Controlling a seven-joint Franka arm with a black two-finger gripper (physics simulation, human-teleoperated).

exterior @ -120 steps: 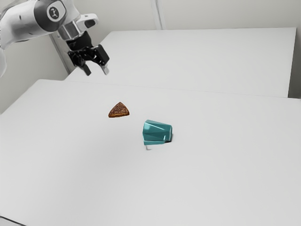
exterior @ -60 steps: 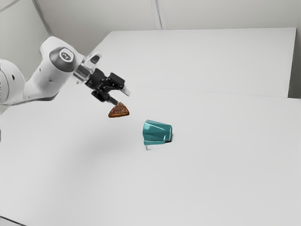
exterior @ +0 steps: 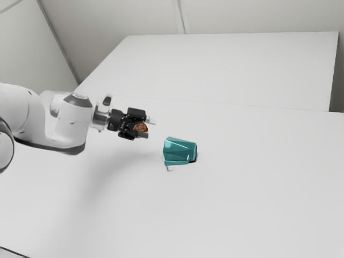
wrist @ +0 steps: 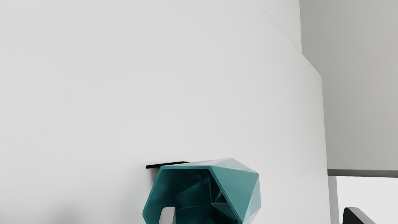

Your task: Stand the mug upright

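Observation:
In the exterior view my gripper [exterior: 151,128] is open, pointing toward the exterior view's right, with its fingertips a short way from the mug. The teal faceted mug [exterior: 179,150] lies on its side on the white table. In the wrist view the mug [wrist: 238,186] has its dark open mouth turned toward my hand. One fingertip of the gripper [wrist: 259,216] stands in front of that mouth, the other well off to the mug's side, with nothing held between them.
A brown wedge-shaped piece [exterior: 141,127] is partly hidden behind my fingers in the exterior view. The white table [exterior: 242,215] stretches around the mug, and a second white surface [exterior: 226,70] lies beyond it.
My hand has come down and toward the mug, turning from a downward slant to nearly level. It now covers part of the brown piece. The mug has not moved.

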